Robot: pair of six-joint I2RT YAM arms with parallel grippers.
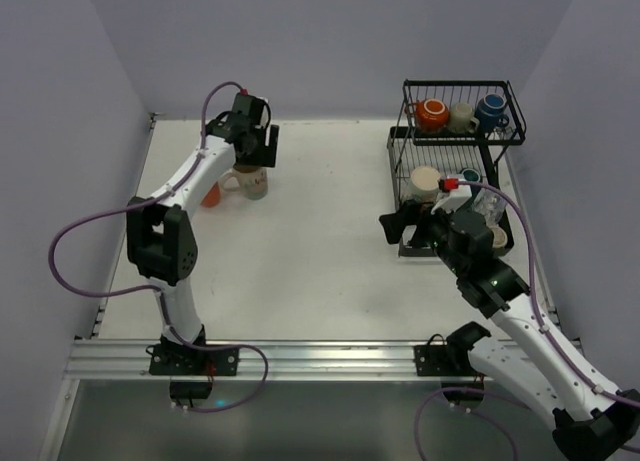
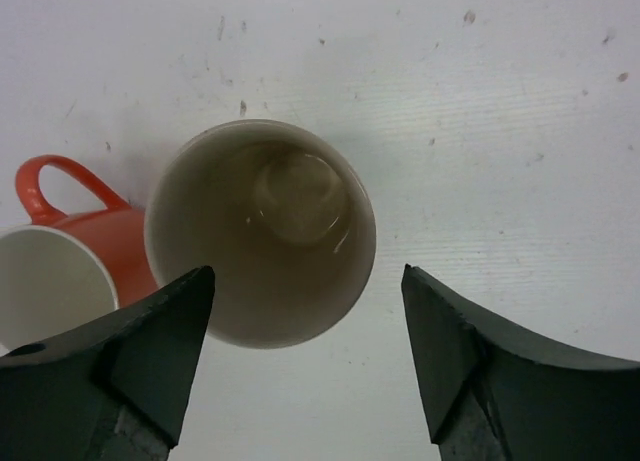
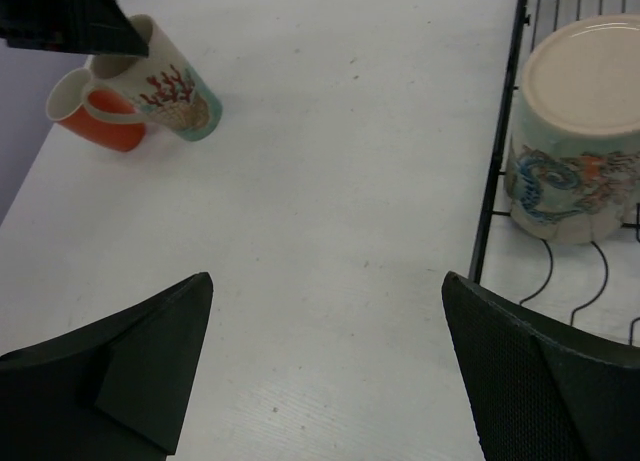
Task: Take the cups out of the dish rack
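Over by the far left corner of the tabletop [image 1: 320, 261], the left gripper [image 2: 305, 273] hangs straight above a cream mug [image 2: 262, 231]. Its jaws are apart, one finger on either side of the rim, gripping nothing. The mug stands upright, mouth up, with an orange mug [image 2: 95, 246] touching its side. The dish rack [image 1: 455, 82] sits at the far right corner. The right gripper [image 3: 327, 277], jaws wide and holding nothing, hovers over bare tabletop just beside the rack's left edge. There, an upturned patterned mug [image 3: 575, 131] rests in the lower tray. Three more mugs [image 1: 462, 118] sit higher up in the rack.
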